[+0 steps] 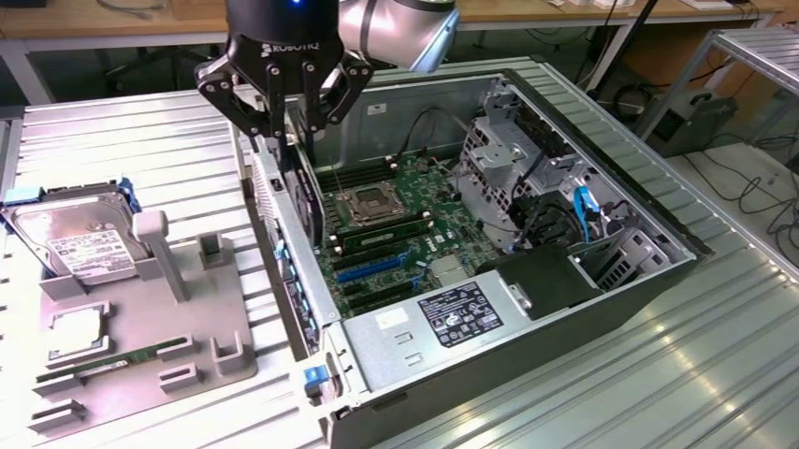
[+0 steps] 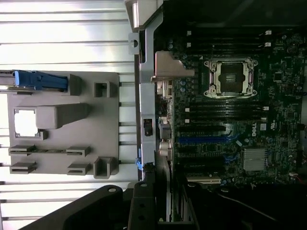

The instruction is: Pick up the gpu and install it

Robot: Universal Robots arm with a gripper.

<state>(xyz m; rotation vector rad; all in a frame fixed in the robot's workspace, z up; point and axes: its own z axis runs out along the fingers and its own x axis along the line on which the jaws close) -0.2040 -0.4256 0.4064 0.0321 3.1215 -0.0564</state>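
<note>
Black end effector (image 1: 284, 126) clamps thin flat gpu (image 1: 303, 187) — edge-down over open metal case (image 1: 624, 281).

Tool (image 1: 284, 131) hides gpu's (image 1: 307, 201) top.

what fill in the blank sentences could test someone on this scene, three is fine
1. The gripper holds the gpu above the open computer ____.
2. The hard drive rests on the grey ____ beside the computer.
3. Only one long expansion slot on the motherboard is coloured ____.

Missing words: case; fixture; blue
</note>
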